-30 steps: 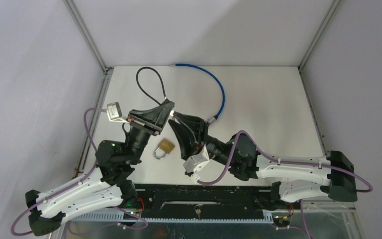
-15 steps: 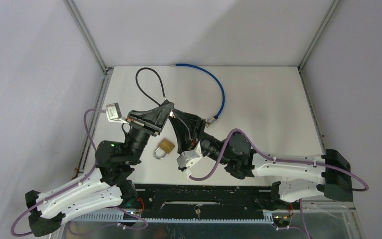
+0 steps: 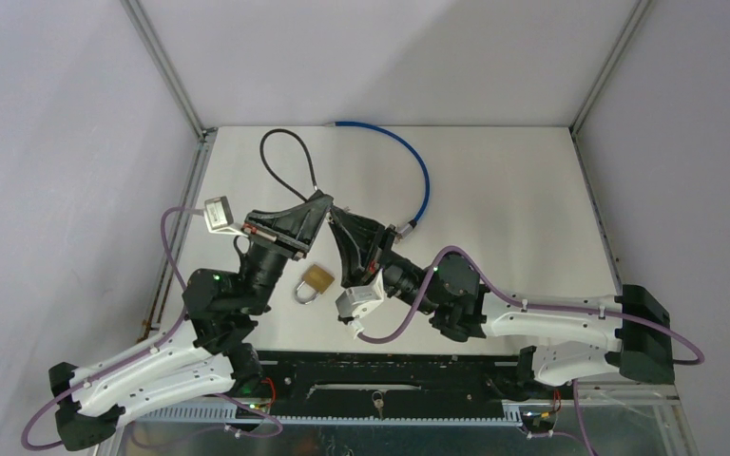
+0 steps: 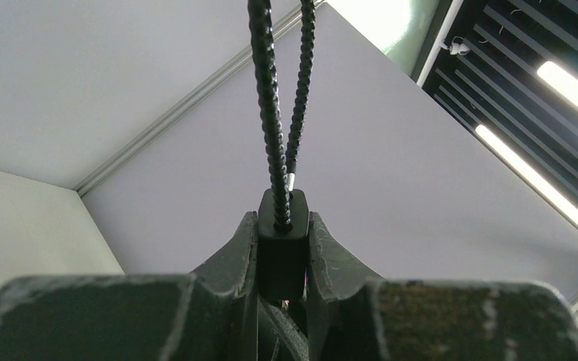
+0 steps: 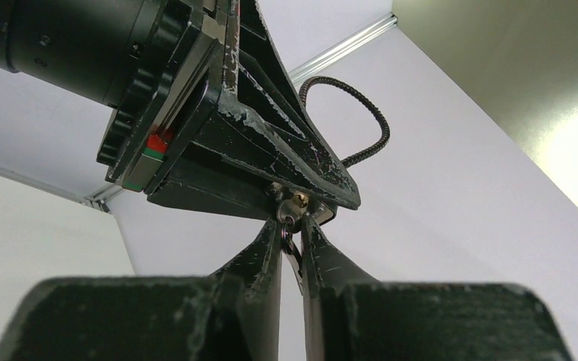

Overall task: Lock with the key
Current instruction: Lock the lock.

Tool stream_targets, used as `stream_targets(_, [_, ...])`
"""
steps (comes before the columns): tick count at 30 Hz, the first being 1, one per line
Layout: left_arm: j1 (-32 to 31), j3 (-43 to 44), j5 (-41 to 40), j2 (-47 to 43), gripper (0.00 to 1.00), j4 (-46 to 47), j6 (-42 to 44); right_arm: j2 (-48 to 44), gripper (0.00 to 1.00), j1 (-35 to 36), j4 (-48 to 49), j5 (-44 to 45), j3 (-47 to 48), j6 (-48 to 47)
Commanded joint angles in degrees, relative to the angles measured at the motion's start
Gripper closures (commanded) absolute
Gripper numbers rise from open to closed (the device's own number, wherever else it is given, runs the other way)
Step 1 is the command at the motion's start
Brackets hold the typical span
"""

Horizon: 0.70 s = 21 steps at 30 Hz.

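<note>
Clamps black lock body (image 4: 281,256) in left gripper (image 4: 282,226), closed tight on it, centre of overhead view. Pinches key (image 5: 292,244) in narrow-set right gripper (image 5: 290,226), tip at keyhole (image 5: 299,199). Insertion depth unclear; turning apparently yet to do.

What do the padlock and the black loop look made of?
The padlock: brass-looking body with a yellow sheen; silvery shackle, probably steel. The black loop: likely twisted wire rope with a matte black coating, judging by its spiral ridges.
</note>
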Motion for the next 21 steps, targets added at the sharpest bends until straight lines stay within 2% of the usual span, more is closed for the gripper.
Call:
stream_targets(1, [-0.19,-0.74,1.83,-0.06,1.0,3.3,-0.78,0.37,0.93,0.13,0.86,1.07,2.22,-0.79])
stream_targets(3, [-0.19,-0.85,2.06,-0.14,1.0,3.55,-0.78,0.39,1.0,0.23,1.12,1.23,2.22,-0.29])
stream_targets(10, [-0.19,-1.43,4.17,-0.36,1.0,4.96,0.69,0.14,1.0,0.95,2.86,2.19,2.18,5.71])
stream_targets(17, [-0.19,-2.45,11.11,0.54,1.0,10.93,3.83,-3.81,1.0,-0.55,3.28,-1.54,2.22,26.95])
stream_targets(21, [-0.19,-2.17,13.75,1.46,1.0,12.14,4.27,-6.03,1.0,-1.55,2.04,-4.53,2.22,34.84])
